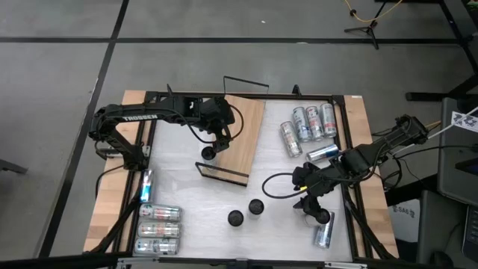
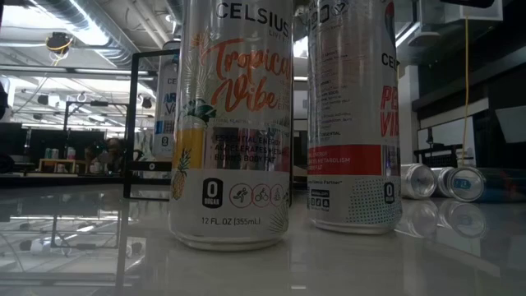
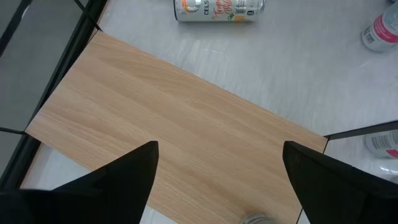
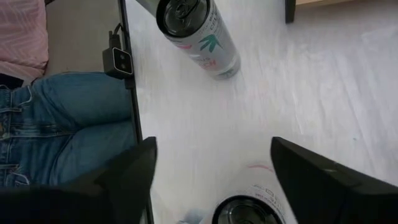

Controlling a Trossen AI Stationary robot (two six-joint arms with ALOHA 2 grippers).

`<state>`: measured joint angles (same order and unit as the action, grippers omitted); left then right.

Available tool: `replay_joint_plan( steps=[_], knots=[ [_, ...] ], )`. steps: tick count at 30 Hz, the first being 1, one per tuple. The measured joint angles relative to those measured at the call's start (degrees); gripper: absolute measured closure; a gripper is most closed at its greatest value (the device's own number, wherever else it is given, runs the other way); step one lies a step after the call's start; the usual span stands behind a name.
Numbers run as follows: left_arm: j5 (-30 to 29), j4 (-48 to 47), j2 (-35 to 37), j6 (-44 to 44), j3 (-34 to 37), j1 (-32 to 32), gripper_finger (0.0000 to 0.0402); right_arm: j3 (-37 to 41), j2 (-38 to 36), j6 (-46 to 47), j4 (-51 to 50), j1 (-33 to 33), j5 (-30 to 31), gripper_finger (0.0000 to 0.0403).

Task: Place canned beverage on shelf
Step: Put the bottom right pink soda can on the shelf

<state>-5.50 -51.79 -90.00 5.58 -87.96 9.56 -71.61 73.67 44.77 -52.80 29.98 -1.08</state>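
Note:
The shelf [image 1: 237, 134] is a light-wood board lying slantwise at the table's far middle, with a black wire rail [image 1: 222, 174] at its near end. One can [image 1: 208, 153] stands upright on the shelf's near left part. My left gripper [image 3: 217, 149] hangs open just above it, over the board [image 3: 186, 118]. My right gripper [image 4: 214, 146] is open near the table's right edge. An upright can [image 4: 249, 213] stands on the tabletop between and below its fingers. I see no touch there.
Two upright cans [image 1: 256, 206] [image 1: 236, 217] stand mid-table and fill the low view [image 2: 230, 123]. Several cans [image 1: 306, 123] lie at the far right and several [image 1: 157, 228] at the near left. One can [image 4: 199, 34] lies near my right gripper. A person's jeans [image 4: 62, 124] show beyond the table's edge.

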Motion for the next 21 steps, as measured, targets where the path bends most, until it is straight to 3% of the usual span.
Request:
replay_joint_plan(
  steps=[7, 15, 21],
  knots=[
    [0.0, 0.0, 0.0, 0.0, 0.0, 0.0, 0.0066, 0.0, 0.0, -0.1, 0.0, 0.0, 0.0, 0.0008],
    [0.0, 0.0, 0.0, 0.0, 0.0, 0.0, 0.0066, 0.0, 0.0, -0.1, -0.3, 0.0, 0.0, 0.0016],
    [0.0, 0.0, 0.0, 0.0, 0.0, 0.0, 0.0066, 0.0, 1.3, 2.0, -6.9, 0.0, 0.0, 0.0016]
  ],
)
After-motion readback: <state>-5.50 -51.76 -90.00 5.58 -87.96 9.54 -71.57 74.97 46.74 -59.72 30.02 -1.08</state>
